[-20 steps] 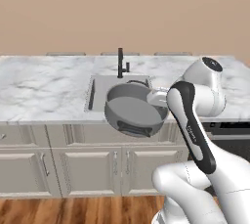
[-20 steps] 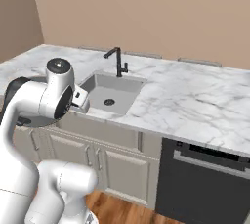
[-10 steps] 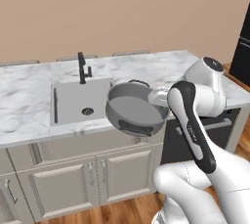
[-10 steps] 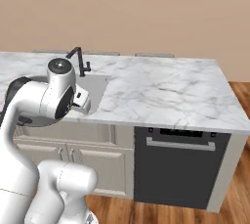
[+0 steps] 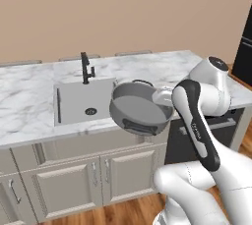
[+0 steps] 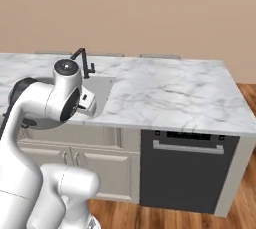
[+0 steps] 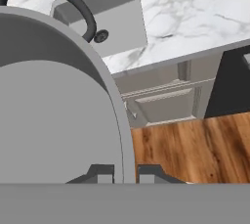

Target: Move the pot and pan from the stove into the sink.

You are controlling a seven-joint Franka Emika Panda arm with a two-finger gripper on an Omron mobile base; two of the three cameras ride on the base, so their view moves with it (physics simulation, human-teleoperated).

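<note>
Holding the pot (image 5: 140,107) tilted by its rim, my gripper (image 7: 125,171) pinching the wall, I see the sink (image 5: 74,102) just left and slightly farther.

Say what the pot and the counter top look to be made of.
Pot: likely metal, a matte grey finish; smooth even walls and a dark loop handle. Counter top: looks like white marble, polished; grey veins run across it. Being rendered, neither is certain.

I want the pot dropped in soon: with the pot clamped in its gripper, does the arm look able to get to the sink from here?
Probably yes: the gripper holds the pot by its rim, tilted, just right of the sink, with nothing between them.
</note>
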